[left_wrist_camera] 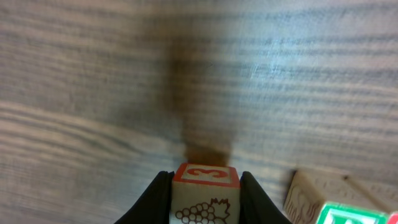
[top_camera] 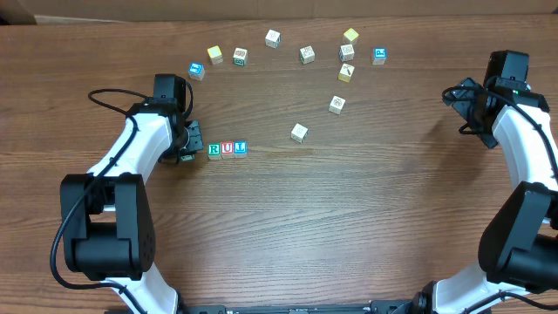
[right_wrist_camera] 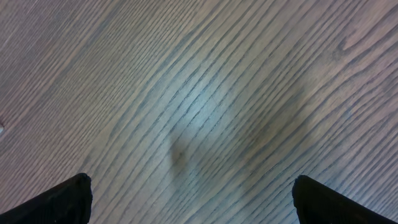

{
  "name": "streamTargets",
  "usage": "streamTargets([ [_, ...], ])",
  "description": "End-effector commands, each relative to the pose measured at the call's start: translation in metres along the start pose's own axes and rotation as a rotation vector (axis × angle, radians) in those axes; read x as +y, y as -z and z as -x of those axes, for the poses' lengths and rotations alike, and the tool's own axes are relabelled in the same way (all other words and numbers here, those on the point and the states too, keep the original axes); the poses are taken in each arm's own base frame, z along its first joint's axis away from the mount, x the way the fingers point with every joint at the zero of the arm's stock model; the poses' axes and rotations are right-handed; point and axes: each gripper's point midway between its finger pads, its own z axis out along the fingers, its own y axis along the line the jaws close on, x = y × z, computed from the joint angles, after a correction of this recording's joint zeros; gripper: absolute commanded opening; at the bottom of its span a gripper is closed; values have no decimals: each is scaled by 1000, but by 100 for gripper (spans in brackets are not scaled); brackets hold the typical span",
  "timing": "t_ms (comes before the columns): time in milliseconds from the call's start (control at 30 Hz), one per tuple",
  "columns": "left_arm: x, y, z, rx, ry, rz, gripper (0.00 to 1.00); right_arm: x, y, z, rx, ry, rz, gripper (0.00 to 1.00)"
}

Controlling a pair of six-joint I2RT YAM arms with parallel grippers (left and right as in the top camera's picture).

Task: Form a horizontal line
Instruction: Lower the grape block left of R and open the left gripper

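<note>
Tabletop (top_camera: 349, 218) wood-grained, scattered cubes (top_camera: 299, 133), left jaws clamping red-edged cube (left_wrist_camera: 205, 193), right jaws spread wide.

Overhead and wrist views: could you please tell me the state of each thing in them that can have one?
left gripper: shut on the held cube
held cube: clamped between the fingers, just left of the row, not touching it
row of letter cubes: three cubes touching, straight
loose cubes: scattered, apart from the row
right gripper: open, empty
</note>
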Motion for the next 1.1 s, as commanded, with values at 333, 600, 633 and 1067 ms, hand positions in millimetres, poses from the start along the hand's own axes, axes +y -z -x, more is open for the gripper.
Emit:
streamTargets([
  [333,-11,2,-2,-17,-20,-55,23,2,8,9,-32,0,7,100],
  [600,-12,-2,-3,-7,-21,-59,24,2,8,9,-32,0,7,100],
  [633,-12,-4,-4,-2,-21,-58,23,2,8,9,-31,0,7,100],
  [1067,-19,-6,-8,14,-86,-98,24,2,8,9,-32,0,7,100],
])
